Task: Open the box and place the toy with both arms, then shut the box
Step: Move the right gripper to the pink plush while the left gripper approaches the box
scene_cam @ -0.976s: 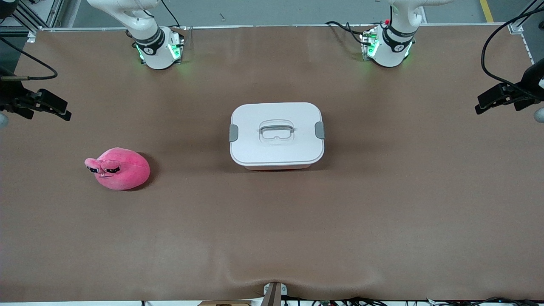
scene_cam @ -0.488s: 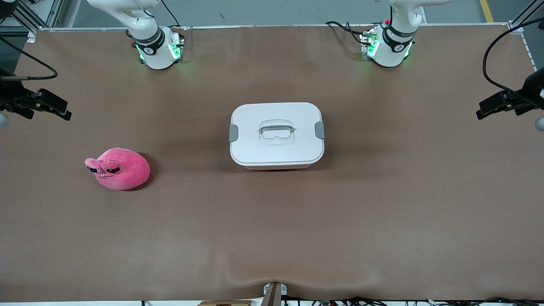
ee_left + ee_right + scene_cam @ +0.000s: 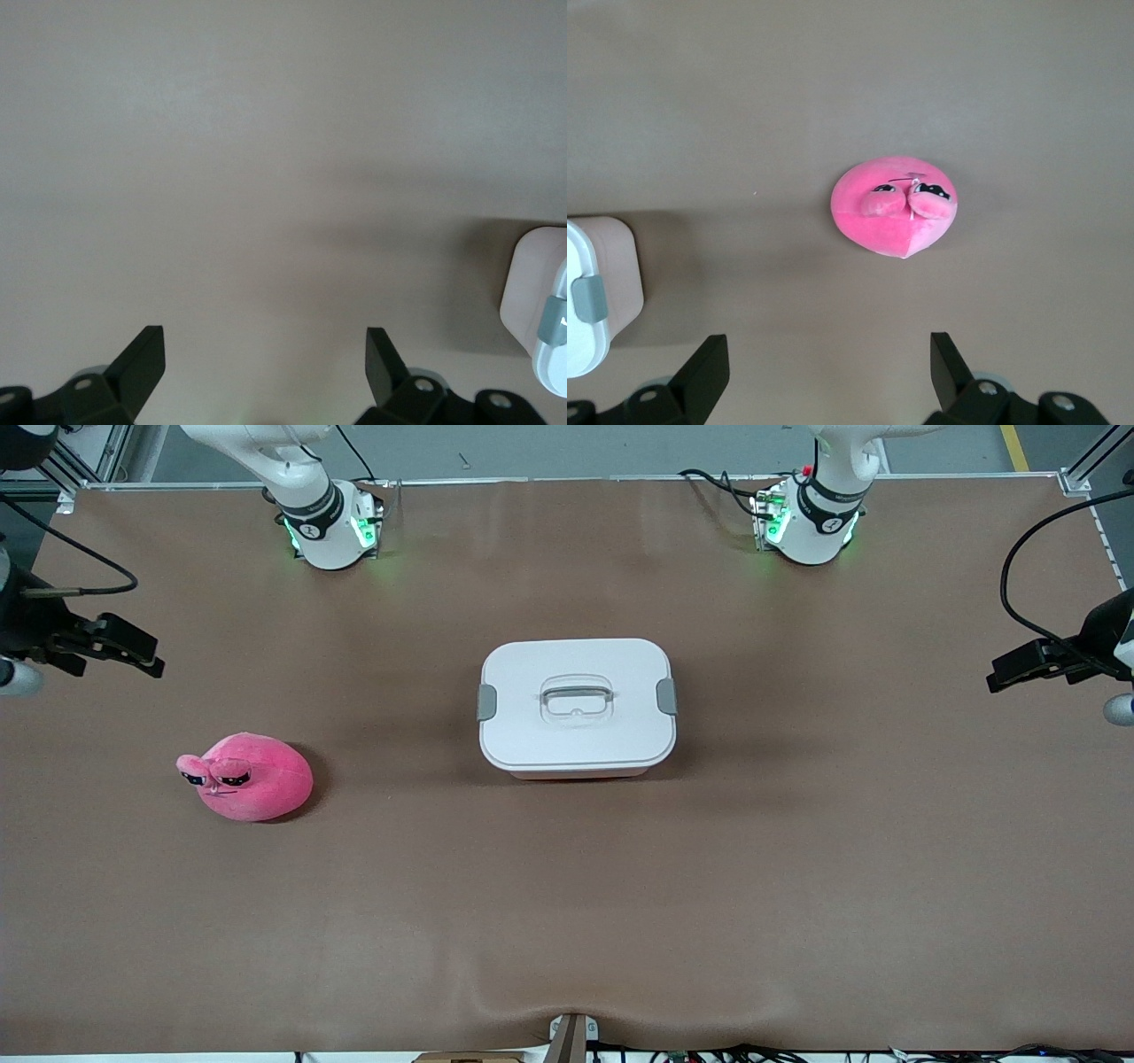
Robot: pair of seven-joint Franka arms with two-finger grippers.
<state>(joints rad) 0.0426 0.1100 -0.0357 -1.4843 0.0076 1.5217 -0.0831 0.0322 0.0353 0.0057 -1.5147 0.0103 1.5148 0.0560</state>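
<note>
The box (image 3: 576, 704) stands shut in the middle of the table, white lid on, grey latches at both ends. The pink plush toy (image 3: 248, 775) lies toward the right arm's end, a little nearer the front camera than the box. My right gripper (image 3: 133, 651) hangs open and empty above the table at that end; its wrist view shows the toy (image 3: 895, 205), a box corner (image 3: 598, 283) and the open gripper (image 3: 830, 359). My left gripper (image 3: 1019, 666) hangs open and empty above the left arm's end; its wrist view shows the open gripper (image 3: 266, 354) and a box end (image 3: 536, 301).
The brown table cover (image 3: 567, 903) has a wrinkle at the edge nearest the front camera, by a small bracket (image 3: 571, 1036). The two green-lit arm bases (image 3: 328, 531) (image 3: 806, 527) stand along the table's edge farthest from the front camera. Cables trail from both wrists.
Both grippers have shifted slightly inward and lower in the front view. The box and the toy have not moved.
</note>
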